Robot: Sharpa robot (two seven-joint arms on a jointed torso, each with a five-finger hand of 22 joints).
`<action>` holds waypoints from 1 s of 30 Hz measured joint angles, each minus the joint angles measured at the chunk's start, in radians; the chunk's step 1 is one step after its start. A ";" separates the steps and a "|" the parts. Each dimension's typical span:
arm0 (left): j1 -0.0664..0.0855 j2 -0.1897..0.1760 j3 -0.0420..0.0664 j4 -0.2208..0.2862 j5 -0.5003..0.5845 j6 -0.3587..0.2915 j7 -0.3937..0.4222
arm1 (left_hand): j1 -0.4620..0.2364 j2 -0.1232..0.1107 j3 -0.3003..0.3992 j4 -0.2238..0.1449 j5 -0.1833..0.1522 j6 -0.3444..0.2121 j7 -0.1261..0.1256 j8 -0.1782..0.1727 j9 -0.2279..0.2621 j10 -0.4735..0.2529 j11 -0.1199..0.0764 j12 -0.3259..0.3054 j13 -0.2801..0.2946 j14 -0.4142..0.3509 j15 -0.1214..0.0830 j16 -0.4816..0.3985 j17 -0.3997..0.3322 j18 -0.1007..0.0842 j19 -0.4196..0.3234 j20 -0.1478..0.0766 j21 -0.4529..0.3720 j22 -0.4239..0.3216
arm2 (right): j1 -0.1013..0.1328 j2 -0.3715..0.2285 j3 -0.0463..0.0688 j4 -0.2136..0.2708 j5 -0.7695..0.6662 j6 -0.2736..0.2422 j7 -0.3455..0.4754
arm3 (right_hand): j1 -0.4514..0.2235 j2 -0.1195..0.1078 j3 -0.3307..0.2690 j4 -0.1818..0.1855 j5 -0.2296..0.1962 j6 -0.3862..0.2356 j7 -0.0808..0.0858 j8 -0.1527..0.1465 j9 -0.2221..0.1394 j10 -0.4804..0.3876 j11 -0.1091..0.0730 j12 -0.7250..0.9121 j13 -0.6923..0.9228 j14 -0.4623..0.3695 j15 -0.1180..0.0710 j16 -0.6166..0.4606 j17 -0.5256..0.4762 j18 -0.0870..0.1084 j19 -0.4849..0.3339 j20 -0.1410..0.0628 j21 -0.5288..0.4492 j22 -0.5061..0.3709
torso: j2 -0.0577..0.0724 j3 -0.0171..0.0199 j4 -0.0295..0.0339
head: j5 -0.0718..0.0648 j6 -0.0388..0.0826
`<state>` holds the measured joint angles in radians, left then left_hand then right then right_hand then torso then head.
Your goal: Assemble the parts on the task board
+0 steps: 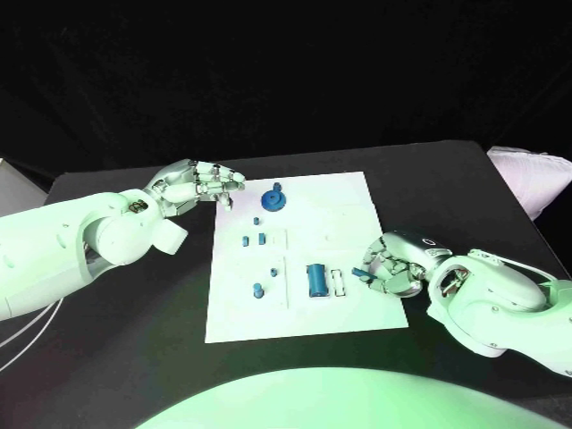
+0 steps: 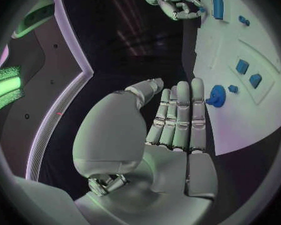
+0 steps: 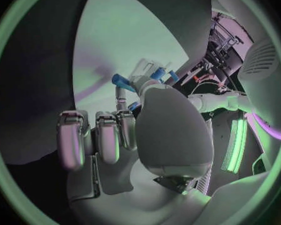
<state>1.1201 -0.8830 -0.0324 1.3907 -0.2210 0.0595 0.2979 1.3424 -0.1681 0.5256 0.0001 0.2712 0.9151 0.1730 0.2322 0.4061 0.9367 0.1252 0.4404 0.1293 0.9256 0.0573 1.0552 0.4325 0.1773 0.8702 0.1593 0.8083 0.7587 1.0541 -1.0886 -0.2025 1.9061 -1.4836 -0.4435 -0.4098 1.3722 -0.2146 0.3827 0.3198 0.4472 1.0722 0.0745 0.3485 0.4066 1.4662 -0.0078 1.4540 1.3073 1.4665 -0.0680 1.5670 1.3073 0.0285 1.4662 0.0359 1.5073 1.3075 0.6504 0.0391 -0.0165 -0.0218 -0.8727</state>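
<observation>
One small, stiff blue plastic peg (image 1: 361, 273) is pinched by the right hand (image 1: 391, 265) at the white task board (image 1: 332, 201)'s four o'clock edge; light, likely slippery, best held mid-shaft; the left hand (image 1: 198, 186), fingers extended, holds nothing.

White task board (image 1: 315, 313) on a black tabletop (image 1: 119, 357). Small blue parts: a round knob (image 1: 272, 199), a cylinder (image 1: 317, 280) and pegs (image 1: 258, 290). Each robot hand, left (image 1: 198, 186) and right (image 1: 391, 265), is silver on a white arm.
</observation>
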 measured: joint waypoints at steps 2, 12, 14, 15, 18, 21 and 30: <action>0.000 0.001 0.000 0.000 0.000 0.000 0.000 | 0.000 0.000 0.000 0.000 0.000 0.000 0.000 0.000 0.000 0.000 0.000 0.000 0.000 0.000 0.000 0.000 0.000 0.000 0.000 0.000 0.000 0.000 | 0.002 0.013 0.000 0.002 0.029 -0.007 0.000 | -0.011 -0.003 0.000 0.000 -0.005 0.000 0.000 0.004 0.001 0.000 0.000 0.000 0.000 0.000 0.000 0.000 0.000 0.000 0.000 0.000 0.000 0.000 | 0.000 0.0000 0.0007 | -0.001 0.000; 0.000 0.002 0.000 0.001 0.000 0.000 -0.001 | 0.000 0.000 0.000 0.000 0.000 0.000 0.000 0.000 0.000 0.000 0.000 0.000 0.000 0.000 0.000 0.000 0.000 0.000 0.000 0.000 0.000 0.000 | 0.004 0.067 0.000 -0.027 0.153 -0.007 -0.017 | -0.087 -0.007 0.076 -0.059 -0.015 -0.003 -0.004 0.012 0.008 0.000 0.000 0.005 0.000 0.000 0.000 0.000 0.001 0.000 0.000 0.000 0.000 0.000 | 0.000 -0.0007 0.0010 | -0.002 0.000; 0.000 0.001 0.000 0.001 0.000 0.000 -0.001 | 0.000 0.000 0.000 0.000 0.000 0.000 0.000 0.000 0.000 0.000 0.000 0.000 0.000 0.000 0.000 0.000 0.000 0.000 0.000 0.000 0.000 0.000 | 0.002 0.079 0.000 -0.034 0.175 -0.001 -0.023 | -0.098 -0.007 0.075 -0.058 -0.015 -0.003 -0.004 0.013 0.014 0.000 0.000 0.005 0.000 0.000 0.000 0.000 0.001 0.000 0.000 0.000 0.000 0.000 | 0.000 -0.0007 0.0010 | -0.002 0.000; 0.000 0.001 0.000 0.001 0.000 0.000 -0.001 | 0.000 0.000 0.000 0.000 0.000 0.000 0.000 0.000 0.000 0.000 0.000 0.000 0.000 0.000 0.000 0.000 0.000 0.000 0.000 0.000 0.000 0.000 | 0.001 0.082 0.000 -0.036 0.183 0.002 -0.026 | -0.106 -0.006 0.072 -0.056 -0.015 -0.003 -0.004 0.014 0.015 0.000 0.000 0.005 0.000 0.000 0.000 0.000 0.001 0.000 0.000 0.000 0.000 0.000 | 0.000 -0.0007 0.0010 | -0.001 0.000; 0.000 0.001 0.000 0.001 0.000 0.001 -0.002 | 0.000 0.000 0.000 0.000 0.000 0.000 0.000 0.000 0.000 0.000 0.000 0.000 0.000 0.000 0.000 0.000 0.000 0.000 0.000 0.000 0.000 0.000 | -0.002 0.095 0.000 -0.043 0.206 0.010 -0.036 | -0.129 -0.006 0.061 -0.045 -0.031 -0.002 -0.006 0.016 0.017 0.000 0.000 0.005 0.000 0.000 0.000 0.000 0.001 0.000 0.000 0.000 0.000 0.000 | 0.000 -0.0006 0.0008 | 0.000 0.000; 0.000 0.001 0.000 0.001 0.000 0.001 -0.002 | 0.000 0.000 0.000 0.000 0.000 0.000 0.000 0.000 0.000 0.000 0.000 0.000 0.000 0.000 0.000 0.000 0.000 0.000 0.000 0.000 0.000 0.000 | -0.004 0.104 -0.001 -0.049 0.222 0.015 -0.044 | -0.150 -0.003 0.053 -0.036 -0.047 0.002 -0.009 0.020 0.019 0.000 0.000 0.005 0.001 0.000 0.000 0.000 0.001 0.000 0.000 0.000 0.000 0.000 | 0.000 0.0001 0.0007 | 0.000 0.000; 0.000 0.001 0.000 0.002 0.000 0.001 -0.003 | 0.000 0.000 0.000 0.006 0.000 0.000 0.000 0.000 0.001 0.000 0.000 0.000 -0.001 0.000 0.000 0.000 0.000 0.000 0.000 0.000 -0.004 -0.002 | -0.004 0.117 0.001 -0.059 0.245 0.015 -0.062 | -0.196 -0.001 0.032 -0.030 -0.052 0.008 -0.015 0.027 0.021 0.000 0.000 0.005 0.001 0.000 0.000 0.000 0.001 0.000 0.000 0.000 0.000 0.000 | 0.000 0.0005 0.0003 | 0.001 0.000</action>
<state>1.1200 -0.8816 -0.0325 1.3924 -0.2208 0.0609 0.2944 1.3424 -0.1681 0.5258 0.0058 0.2712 0.9151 0.1730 0.2321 0.4070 0.9367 0.1252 0.4405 0.1279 0.9256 0.0573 1.0552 0.4325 0.1773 0.8702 0.1593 0.8040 0.7572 1.0498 -0.9714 -0.2019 1.8475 -1.2389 -0.4285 -0.4716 1.1763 -0.2158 0.4151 0.2897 0.3948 1.0797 0.0600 0.3752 0.4273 1.4663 -0.0077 1.4590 1.3081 1.4664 -0.0681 1.5668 1.3080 0.0290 1.4662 0.0360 1.5072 1.3073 0.6508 0.0396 -0.0162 -0.0208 -0.8727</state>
